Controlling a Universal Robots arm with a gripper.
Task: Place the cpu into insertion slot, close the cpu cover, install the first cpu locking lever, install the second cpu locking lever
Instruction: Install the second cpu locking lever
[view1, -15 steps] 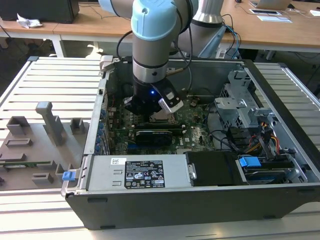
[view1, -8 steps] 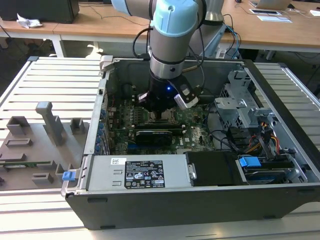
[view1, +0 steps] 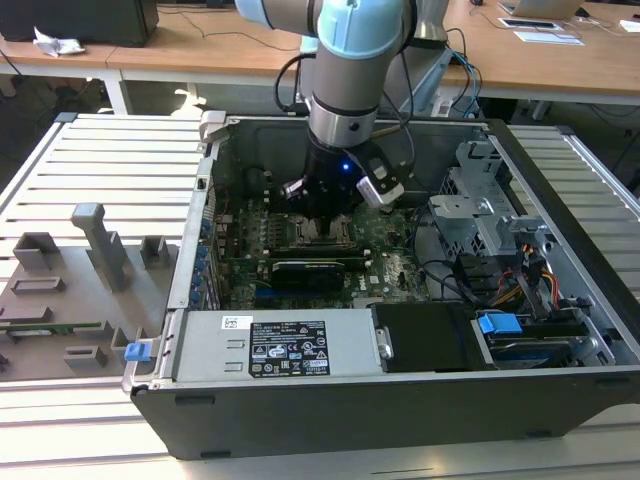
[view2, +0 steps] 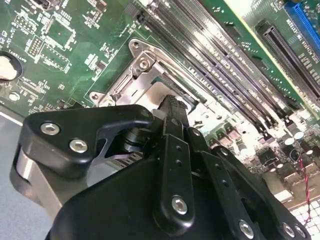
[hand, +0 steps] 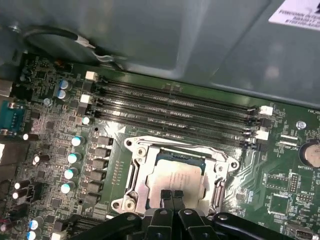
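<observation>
I have the gripper (hand: 173, 196), fingers pinched together and holding nothing, pressing on the cpu (hand: 177, 176), seated inside the insertion slot (hand: 136, 172) rim.

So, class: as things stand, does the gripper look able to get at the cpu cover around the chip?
Probably yes. The gripper hangs right above the cpu, and the cpu cover framing it lies open to view, with nothing between them.
</observation>
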